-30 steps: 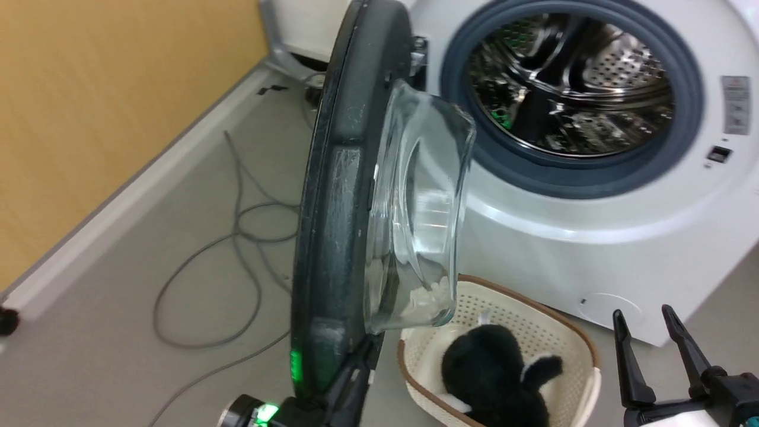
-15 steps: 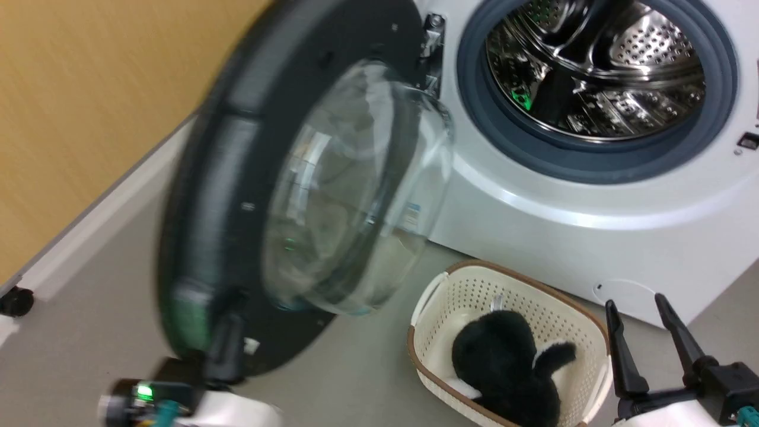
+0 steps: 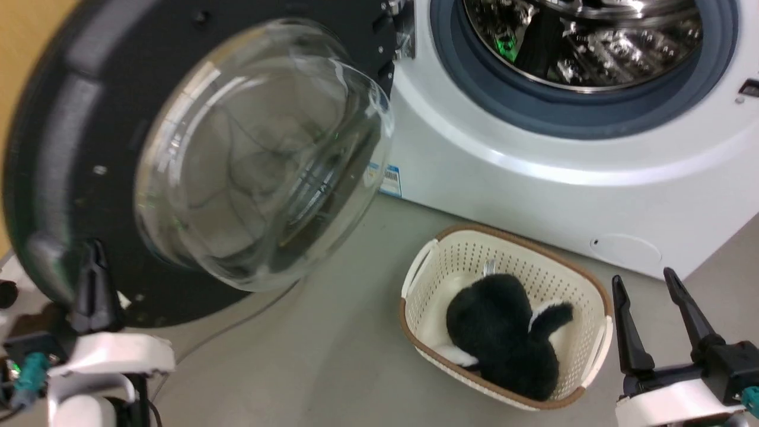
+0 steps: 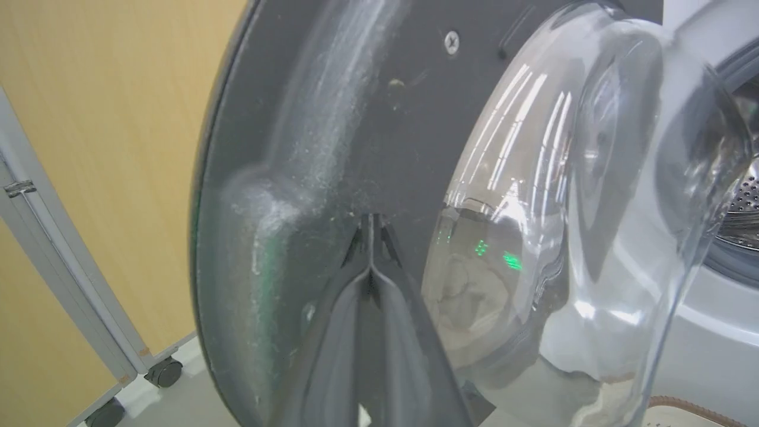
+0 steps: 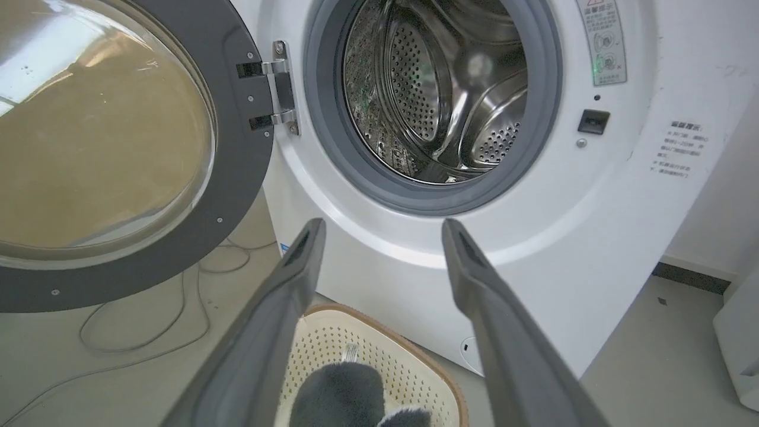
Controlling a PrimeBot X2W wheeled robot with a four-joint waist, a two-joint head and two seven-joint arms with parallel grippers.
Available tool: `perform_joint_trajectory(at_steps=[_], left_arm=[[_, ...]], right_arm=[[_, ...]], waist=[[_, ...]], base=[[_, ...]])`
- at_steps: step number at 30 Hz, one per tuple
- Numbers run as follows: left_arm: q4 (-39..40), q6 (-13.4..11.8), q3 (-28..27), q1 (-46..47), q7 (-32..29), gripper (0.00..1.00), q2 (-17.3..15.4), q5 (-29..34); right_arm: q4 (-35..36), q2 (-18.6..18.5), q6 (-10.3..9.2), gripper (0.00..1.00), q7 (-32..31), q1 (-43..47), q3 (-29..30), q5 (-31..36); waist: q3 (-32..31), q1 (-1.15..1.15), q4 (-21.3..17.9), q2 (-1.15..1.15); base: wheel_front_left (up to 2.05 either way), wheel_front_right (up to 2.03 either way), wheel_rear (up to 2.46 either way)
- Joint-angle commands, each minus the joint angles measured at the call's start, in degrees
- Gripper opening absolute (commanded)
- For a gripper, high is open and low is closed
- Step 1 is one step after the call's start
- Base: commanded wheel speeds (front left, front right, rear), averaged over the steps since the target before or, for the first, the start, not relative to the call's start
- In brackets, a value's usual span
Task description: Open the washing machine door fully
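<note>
The left gripper is seen with its fingers pressed together and nothing pinched between them. Their tips are set against the black inner rim of the washing machine door, just beside the clear glass bowl. The door is hung on its hinge and stands swung away from the washing machine. The right gripper is held spread and empty, well apart from the door. The open drum is seen ahead of its fingers, and a basket holding a black plush toy lies near them.
</note>
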State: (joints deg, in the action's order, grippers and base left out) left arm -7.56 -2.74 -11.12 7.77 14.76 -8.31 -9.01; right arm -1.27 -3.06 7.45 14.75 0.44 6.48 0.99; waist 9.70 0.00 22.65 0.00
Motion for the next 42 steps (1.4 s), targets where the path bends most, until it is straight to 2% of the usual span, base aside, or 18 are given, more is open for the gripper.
perform_joint_trajectory(at_steps=[1, 8, 18, 32, 42], left_arm=[[-0.6, 0.3, -1.0, 1.8, 0.2, 0.00, -0.5, -0.2], [-8.5, 2.3, -4.5, 8.3, 0.2, 0.00, -2.5, -1.2], [-19.1, 4.2, -11.4, 17.2, 0.2, 0.00, -7.8, -3.5], [-32.9, 4.0, -17.5, 27.8, 0.2, 0.00, -13.5, -5.0], [-35.6, 5.0, -18.8, 29.8, 0.2, 0.00, -14.3, -3.9]], right_arm=[[0.3, 0.2, 0.03, 1.00, 0.2, -1.1, 0.0, 0.7], [0.8, 0.2, 0.03, 1.00, 0.2, -3.4, 0.0, 2.8], [1.5, 0.2, 0.03, 1.00, 0.2, -5.8, 0.7, 4.5], [1.6, -0.3, 0.03, 1.00, 0.2, -8.6, 0.3, 4.9], [1.0, -0.2, 0.03, 1.00, 0.2, -8.4, 1.0, 4.8]], waist=[[1.2, 0.00, -0.4, 0.00], [5.0, 0.00, -1.3, 0.00], [9.6, 0.00, -3.3, 0.00], [13.1, 0.00, -5.8, 0.00], [12.2, 0.00, -6.2, 0.00]], base=[[0.00, 0.00, 0.00], [0.00, 0.00, 0.00], [0.00, 0.00, 0.00], [0.00, 0.00, 0.00], [0.00, 0.00, 0.00]])
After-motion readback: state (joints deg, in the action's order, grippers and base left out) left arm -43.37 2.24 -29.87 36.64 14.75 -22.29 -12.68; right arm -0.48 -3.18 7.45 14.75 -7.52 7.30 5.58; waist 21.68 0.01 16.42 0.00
